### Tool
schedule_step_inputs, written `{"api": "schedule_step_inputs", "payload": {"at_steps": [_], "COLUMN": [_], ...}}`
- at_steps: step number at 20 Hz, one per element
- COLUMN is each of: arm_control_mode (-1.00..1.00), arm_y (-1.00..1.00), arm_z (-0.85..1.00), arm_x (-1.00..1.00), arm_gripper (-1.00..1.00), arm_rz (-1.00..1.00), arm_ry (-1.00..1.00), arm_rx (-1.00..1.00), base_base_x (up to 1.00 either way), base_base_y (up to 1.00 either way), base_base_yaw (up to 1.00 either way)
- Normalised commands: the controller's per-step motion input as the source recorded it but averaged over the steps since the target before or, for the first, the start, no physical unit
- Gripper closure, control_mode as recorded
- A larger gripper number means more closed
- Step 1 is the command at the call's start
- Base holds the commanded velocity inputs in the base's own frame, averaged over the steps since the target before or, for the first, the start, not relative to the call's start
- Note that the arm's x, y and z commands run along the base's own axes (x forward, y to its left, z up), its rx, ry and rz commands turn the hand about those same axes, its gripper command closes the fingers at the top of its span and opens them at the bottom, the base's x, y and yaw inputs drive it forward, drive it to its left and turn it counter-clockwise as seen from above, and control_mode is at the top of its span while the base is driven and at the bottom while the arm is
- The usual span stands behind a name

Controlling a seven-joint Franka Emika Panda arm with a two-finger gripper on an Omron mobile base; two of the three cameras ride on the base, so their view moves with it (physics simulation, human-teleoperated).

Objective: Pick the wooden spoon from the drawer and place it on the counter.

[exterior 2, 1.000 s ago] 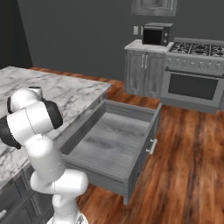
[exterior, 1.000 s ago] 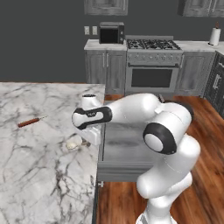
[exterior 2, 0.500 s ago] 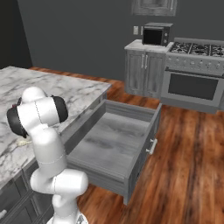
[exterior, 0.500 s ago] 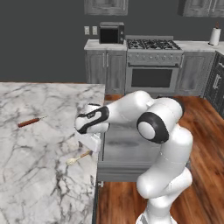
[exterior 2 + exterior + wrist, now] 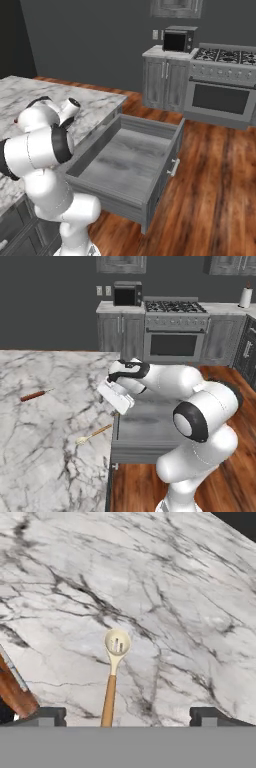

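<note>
Hand view: unmarked wooden spoon (image 5: 113,673) lies on counter (image 5: 190,607).

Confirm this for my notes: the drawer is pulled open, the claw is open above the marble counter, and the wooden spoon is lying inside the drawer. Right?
One detail is wrong: the wooden spoon is not inside the drawer. It lies on the marble counter near its edge, as the left base view shows. The rest holds: the drawer is pulled open, and the claw is open above the counter.
</note>
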Motion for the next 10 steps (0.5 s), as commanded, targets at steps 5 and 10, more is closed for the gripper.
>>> {"api": "schedule_step_inputs", "payload": {"at_steps": [5,10], "arm_control_mode": [-1.00,-1.00], "arm_y": [-1.00,-1.00], "arm_z": [0.45,0.02], "arm_x": [-0.28,-0.18], "arm_gripper": [-1.00,-1.00], "arm_rz": [-0.07,-0.27], "arm_ry": [-0.24,-0.15], "arm_rx": [0.14,-0.03], "base_base_x": [0.00,0.00], "base_base_y": [0.00,0.00], "base_base_yaw": [0.00,0.00]}}
